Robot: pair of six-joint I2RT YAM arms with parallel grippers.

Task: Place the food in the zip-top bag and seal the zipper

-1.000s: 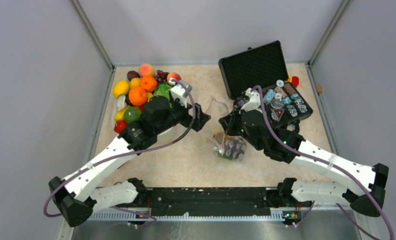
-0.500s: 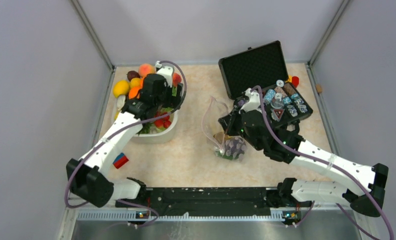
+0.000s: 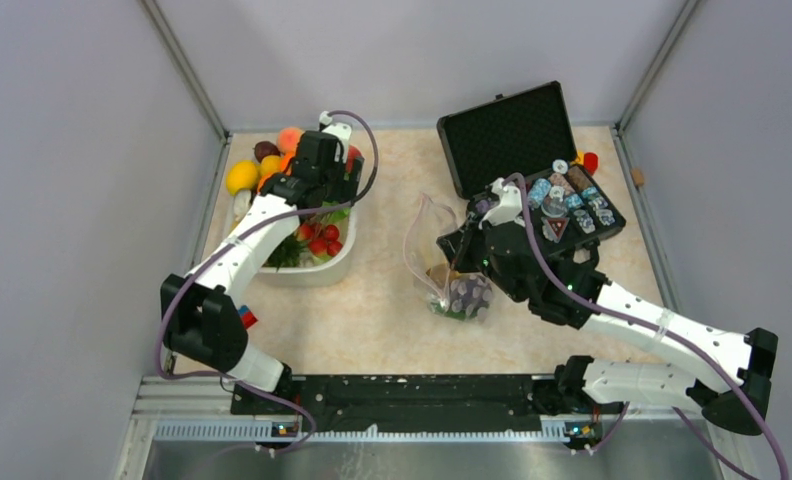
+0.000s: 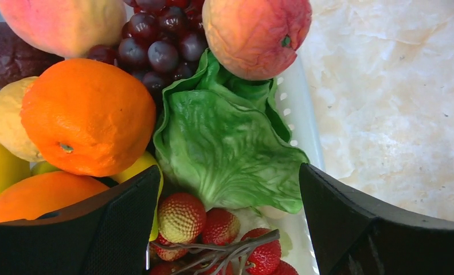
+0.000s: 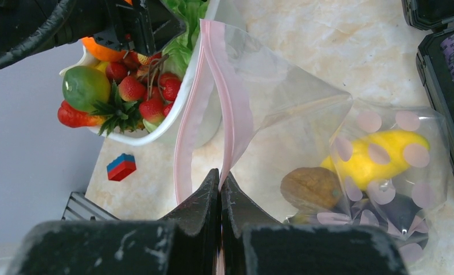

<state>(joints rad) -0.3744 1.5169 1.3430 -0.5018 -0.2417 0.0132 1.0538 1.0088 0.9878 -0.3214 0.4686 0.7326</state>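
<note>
Pinching: zipper (image 5: 231, 114) of the zip-top bag (image 5: 282, 126) is clamped by the closed right gripper (image 5: 220, 189).
Left gripper (image 4: 229, 212): spread wide, nothing held, poised over the lettuce (image 4: 224, 149).
Progress: partly loaded; zipper unsealed.
Bag: yellow fruit (image 5: 374, 157) and a brown piece (image 5: 310, 189) are contained.
Basin (image 4: 298, 109): lettuce and peach (image 4: 253, 34) are left among other produce.

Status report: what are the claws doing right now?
Left claw open over lettuce in basin. Right claw shut on bag mouth. Nothing blocking seen.
</note>
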